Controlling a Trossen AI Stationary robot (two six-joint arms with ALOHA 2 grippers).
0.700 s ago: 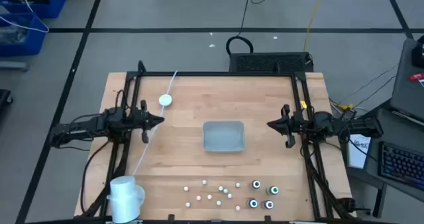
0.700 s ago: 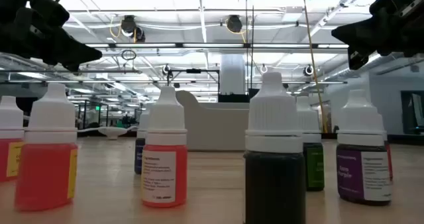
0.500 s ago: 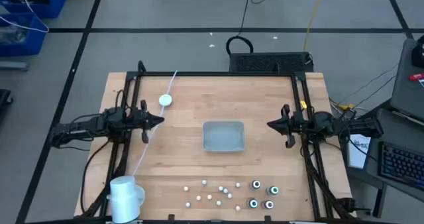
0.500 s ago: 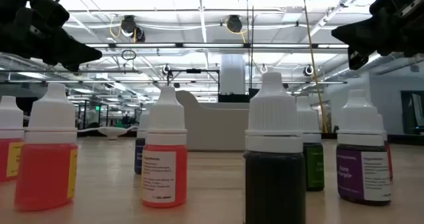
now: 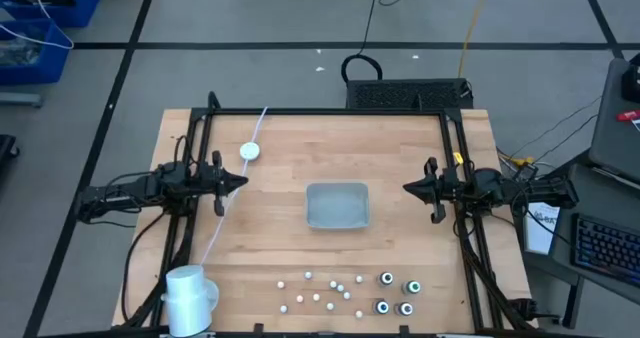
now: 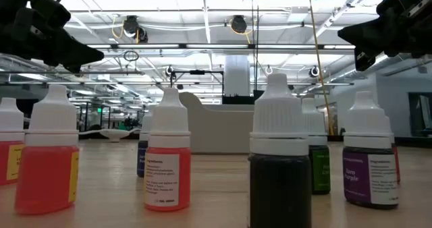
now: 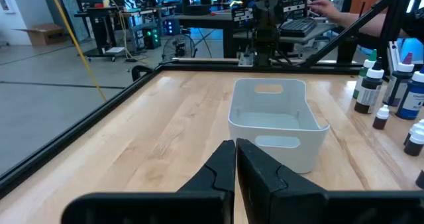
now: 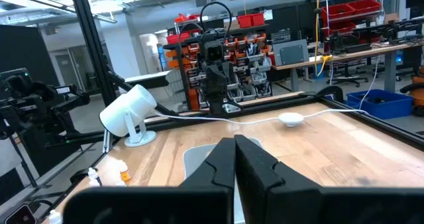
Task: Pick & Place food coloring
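At the table's near edge, around 5 o'clock from the grey tray (image 5: 337,205), stand 4 food coloring bottles (image 5: 396,293) with dark bodies and pale or teal tops, in a tight cluster of 2 rows. Just beside them toward 7 o'clock is a scatter of small white-capped bottles (image 5: 318,290), which in the low view show as droppers with red, orange, dark, green and purple contents (image 6: 280,160). At the near left corner, about 8 o'clock from the tray, sits a white lamp-like cylinder (image 5: 188,296).

The tray rests at the middle of the wooden table (image 5: 280,158), empty as far as the left wrist view shows.

The left gripper (image 5: 243,182) hangs at 9 o'clock from the tray, well apart from it, its jaws pressed together on nothing. The right gripper (image 5: 407,188) hangs at 3 o'clock, likewise apart, jaws pressed together and empty.

Farther off, near 11 o'clock, a white round puck (image 5: 249,151) lies on a white cable (image 5: 262,121).
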